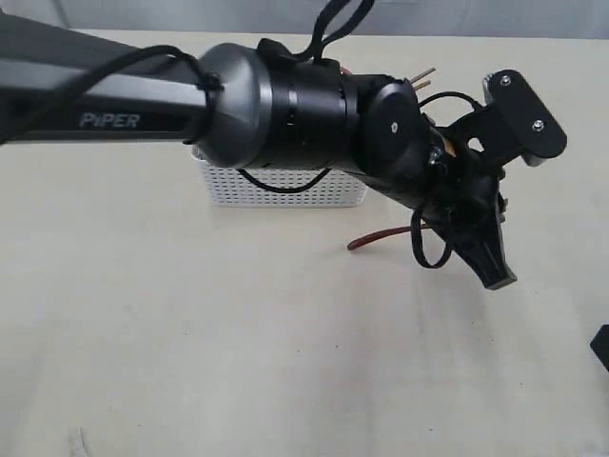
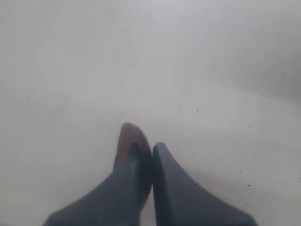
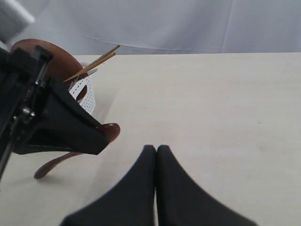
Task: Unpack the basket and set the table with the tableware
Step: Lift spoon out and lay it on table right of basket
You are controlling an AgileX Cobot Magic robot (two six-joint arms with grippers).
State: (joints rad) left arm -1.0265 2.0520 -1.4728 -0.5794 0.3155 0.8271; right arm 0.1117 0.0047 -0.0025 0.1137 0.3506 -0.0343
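Observation:
My left arm reaches across the exterior view, and the left gripper [image 1: 496, 277] hangs well above the table [image 1: 190, 333], right of the white basket [image 1: 285, 188]. That gripper [image 2: 146, 149] is shut on the dark red wooden spoon [image 2: 131, 139] near its bowl. The spoon's handle [image 1: 376, 238] trails back toward the basket. From the right wrist view I see the spoon bowl [image 3: 111, 130] at the left gripper's tip [image 3: 99, 139], two chopsticks [image 3: 94, 61] and the brown plate [image 3: 51, 56] standing up out of the basket [image 3: 87, 92]. My right gripper [image 3: 156, 149] is shut and empty over bare table.
The left arm's dark body [image 1: 285, 105] hides most of the basket's contents in the exterior view; only the chopstick tips [image 1: 423, 76] show above it. A black part [image 1: 601, 347] pokes in at the right edge.

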